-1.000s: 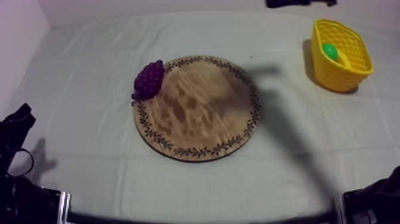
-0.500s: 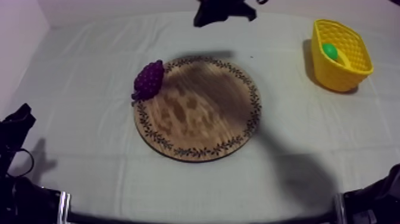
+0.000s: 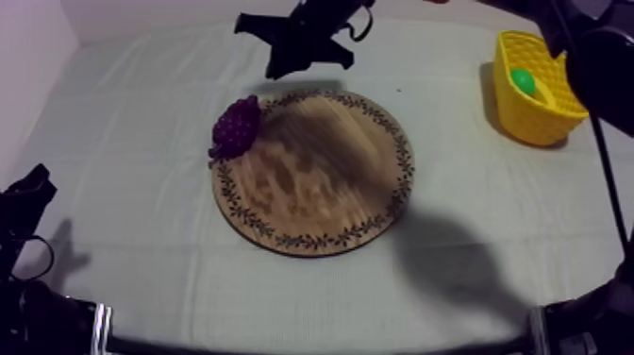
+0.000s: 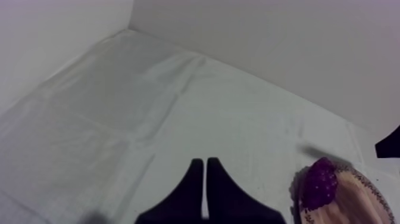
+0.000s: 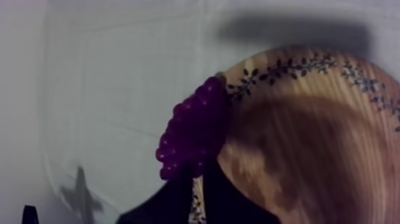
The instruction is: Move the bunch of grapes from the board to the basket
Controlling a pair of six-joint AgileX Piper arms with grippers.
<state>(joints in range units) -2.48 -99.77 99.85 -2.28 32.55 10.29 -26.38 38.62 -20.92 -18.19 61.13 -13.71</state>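
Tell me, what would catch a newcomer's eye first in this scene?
The round wooden board in the middle of the table stands out, with a purple bunch of grapes on its left rim. Next comes the bright yellow basket at the far right, with a green thing inside it. The black right gripper hovers close to the grapes.

Grapes [image 3: 236, 126] lie on the board [image 3: 325, 194] at its left rim, basket [image 3: 545, 125] far right.

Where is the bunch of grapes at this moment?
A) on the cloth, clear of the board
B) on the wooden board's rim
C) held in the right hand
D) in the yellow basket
B: the bunch of grapes lies on the patterned rim of the wooden board, untouched.
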